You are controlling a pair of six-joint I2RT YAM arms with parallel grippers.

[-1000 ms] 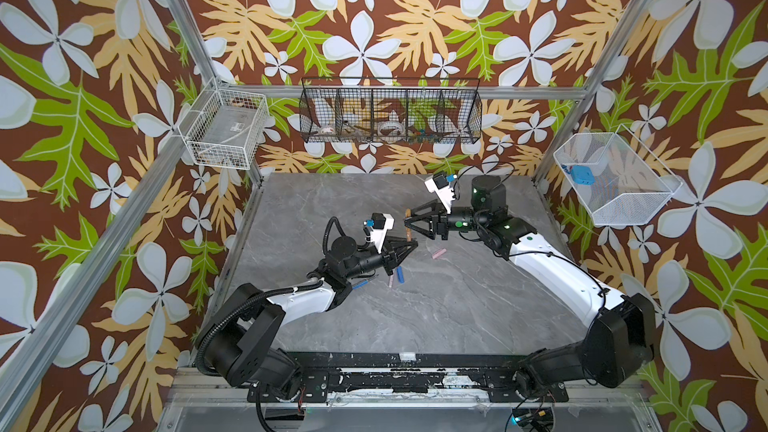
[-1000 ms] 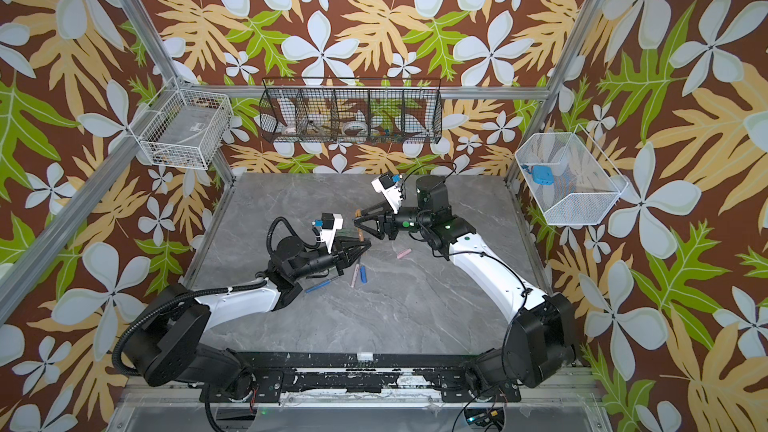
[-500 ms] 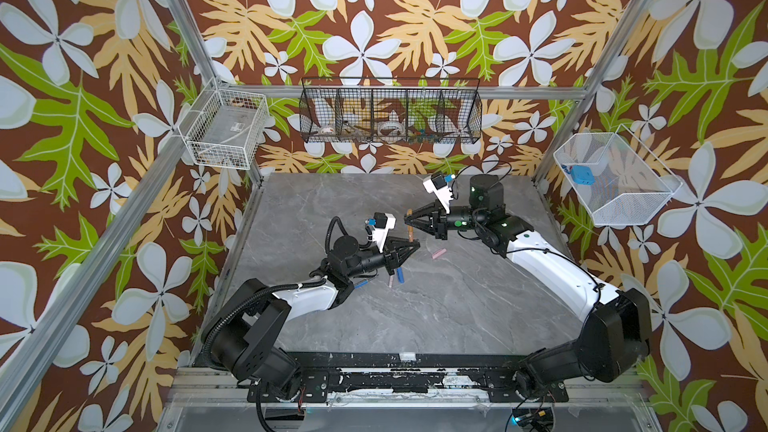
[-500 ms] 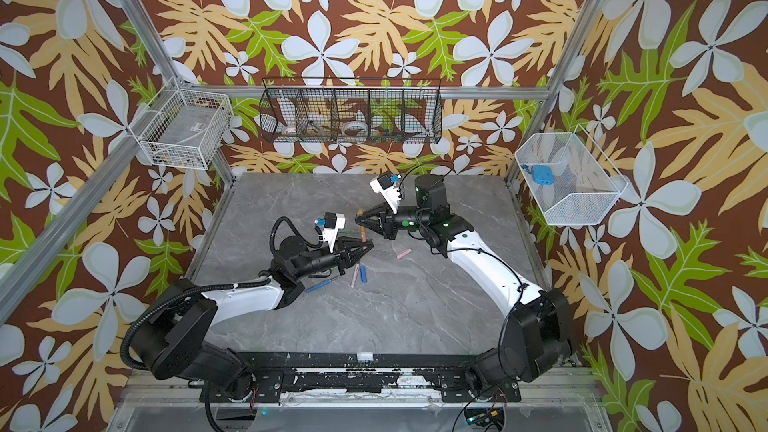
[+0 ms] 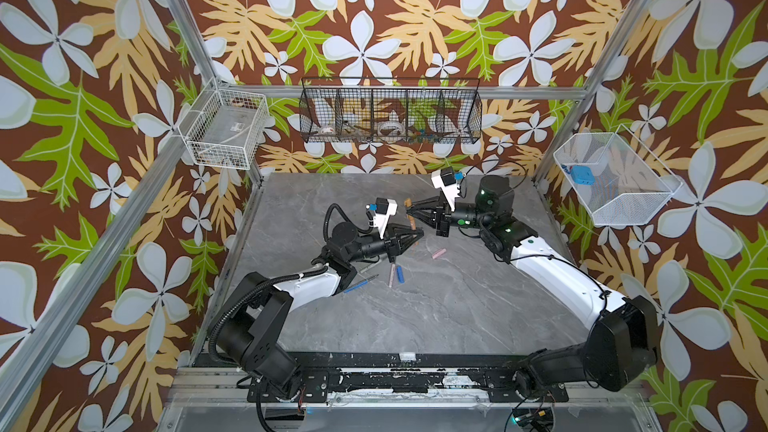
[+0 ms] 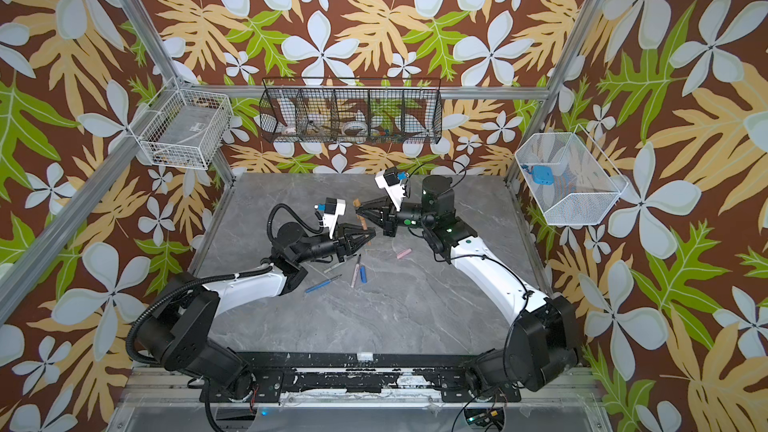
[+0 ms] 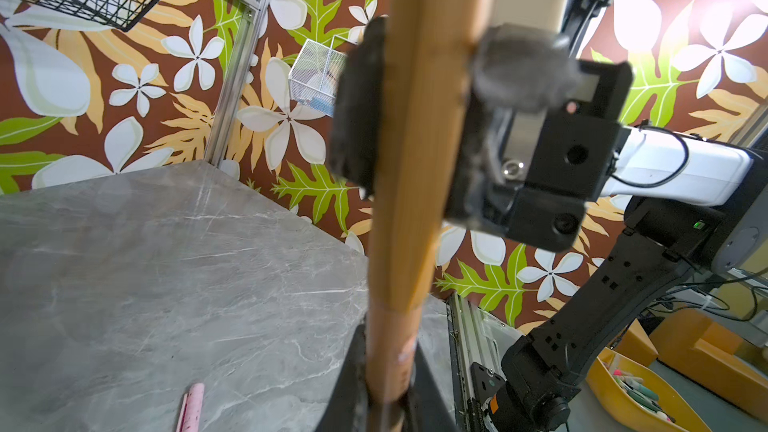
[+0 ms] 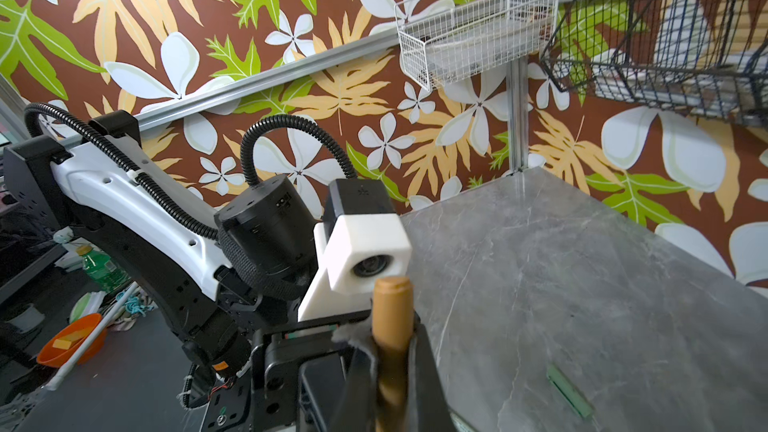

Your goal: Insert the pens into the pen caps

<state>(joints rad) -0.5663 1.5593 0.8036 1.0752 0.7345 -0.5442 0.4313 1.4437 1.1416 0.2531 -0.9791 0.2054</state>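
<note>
In both top views a blue pen (image 5: pixel 360 284) lies on the grey table (image 5: pixel 457 326) beside the left arm. A pink pen (image 5: pixel 391 280) and a blue cap (image 5: pixel 400 274) lie side by side just right of it. Beyond them the left gripper (image 5: pixel 419 237) is clamped on the lower body of the brown pen (image 7: pixel 388 367). The right gripper (image 5: pixel 409 213) pinches the brown cap (image 7: pixel 424 139) at the pen's upper end. The pen seems seated inside the cap, though the close view is blurred. A pink cap (image 5: pixel 439 253) lies farther right, apart from both grippers.
</note>
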